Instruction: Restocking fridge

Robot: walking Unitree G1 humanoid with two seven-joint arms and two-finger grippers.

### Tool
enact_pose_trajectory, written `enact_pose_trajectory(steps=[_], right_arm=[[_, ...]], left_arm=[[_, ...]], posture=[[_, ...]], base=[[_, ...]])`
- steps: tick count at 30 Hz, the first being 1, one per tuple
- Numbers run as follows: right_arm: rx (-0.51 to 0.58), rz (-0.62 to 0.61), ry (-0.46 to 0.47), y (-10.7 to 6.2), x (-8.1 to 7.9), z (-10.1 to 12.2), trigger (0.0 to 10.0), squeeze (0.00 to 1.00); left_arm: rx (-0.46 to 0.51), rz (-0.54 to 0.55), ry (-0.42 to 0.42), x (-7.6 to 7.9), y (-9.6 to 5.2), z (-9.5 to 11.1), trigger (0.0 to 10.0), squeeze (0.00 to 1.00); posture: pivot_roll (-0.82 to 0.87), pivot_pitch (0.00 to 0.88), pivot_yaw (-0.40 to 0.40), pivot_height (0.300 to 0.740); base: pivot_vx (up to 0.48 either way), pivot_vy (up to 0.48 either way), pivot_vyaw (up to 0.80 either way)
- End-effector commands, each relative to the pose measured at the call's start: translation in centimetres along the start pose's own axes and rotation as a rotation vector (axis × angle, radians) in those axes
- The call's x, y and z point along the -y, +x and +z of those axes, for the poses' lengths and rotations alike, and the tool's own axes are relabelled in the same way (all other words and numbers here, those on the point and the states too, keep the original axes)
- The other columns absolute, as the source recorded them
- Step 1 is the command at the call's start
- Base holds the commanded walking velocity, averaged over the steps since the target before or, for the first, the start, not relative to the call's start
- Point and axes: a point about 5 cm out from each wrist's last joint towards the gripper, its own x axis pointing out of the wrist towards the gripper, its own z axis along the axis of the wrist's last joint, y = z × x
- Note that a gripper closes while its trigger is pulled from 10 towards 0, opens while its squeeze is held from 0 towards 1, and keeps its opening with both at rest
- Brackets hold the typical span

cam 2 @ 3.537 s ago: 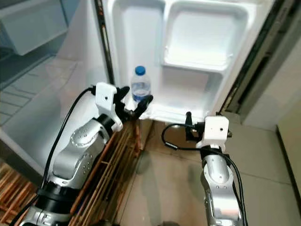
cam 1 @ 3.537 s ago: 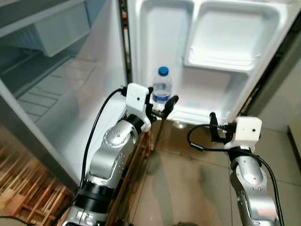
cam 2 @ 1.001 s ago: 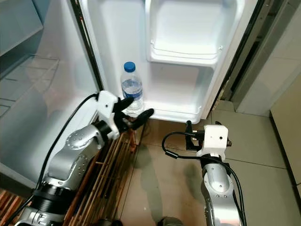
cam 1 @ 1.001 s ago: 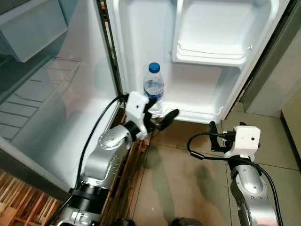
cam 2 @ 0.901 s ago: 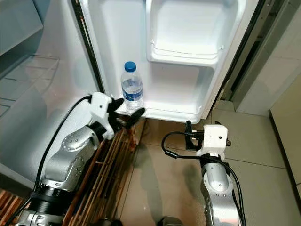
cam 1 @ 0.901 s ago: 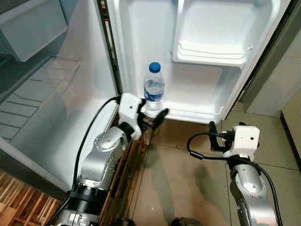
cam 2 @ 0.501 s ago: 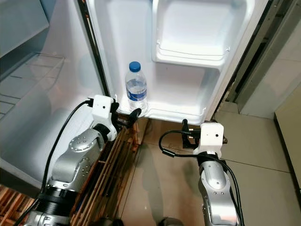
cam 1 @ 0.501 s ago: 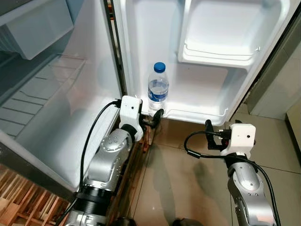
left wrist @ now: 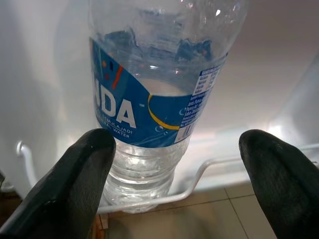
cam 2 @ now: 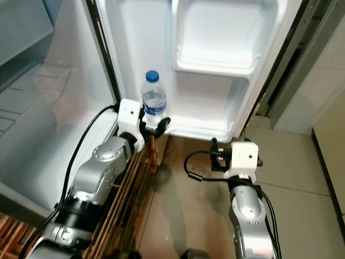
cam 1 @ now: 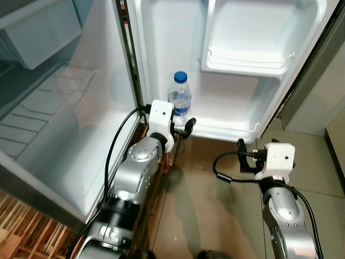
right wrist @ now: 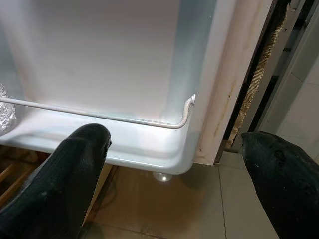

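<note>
One bottle in the door rack, both jaws released.

The bottle (cam 1: 179,102) stands upright in the lowest door shelf (cam 1: 226,129), behind its wire rail (left wrist: 199,172), so I judge this item stocked. The left gripper (cam 1: 183,128) sits just before it, jaws spread and holding nothing; the right gripper (cam 1: 243,156) hangs lower with jaws spread, also empty. Count: one bottle, two door shelves, the upper shelf (cam 1: 245,59) bare. More stock, if any, remains to fetch.

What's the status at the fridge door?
Left end effector open at bottle. Bottle upright on door shelf. Right end effector open, idle. Nothing in the way.
</note>
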Motion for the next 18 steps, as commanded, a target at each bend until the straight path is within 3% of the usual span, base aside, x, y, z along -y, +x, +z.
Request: enact_pose_trajectory(steps=[1, 12, 18], right_arm=[[0.002, -0.004, -0.001, -0.1, 0.0, 0.1, 10.0, 0.18], [0.0, -0.01, -0.001, -0.2, 0.0, 0.1, 10.0, 0.18], [-0.001, -0.01, -0.003, -0.2, 0.0, 0.1, 10.0, 0.18]], left_arm=[[0.003, 0.008, 0.012, 0.3, 0.5, 0.3, 10.0, 0.0], [-0.001, 0.04, 0.012, 0.6, 2.6, 1.0, 10.0, 0.0], [-0.014, 0.09, 0.034, -0.2, 3.4, 0.8, 10.0, 0.0]], posture=[[-0.24, 0.052, 0.054, 0.74], [-0.25, 0.055, 0.055, 0.74], [-0.25, 0.056, 0.054, 0.74]], base=[[0.0, 0.0, 0.0], [0.0, 0.0, 0.0], [0.0, 0.0, 0.0]])
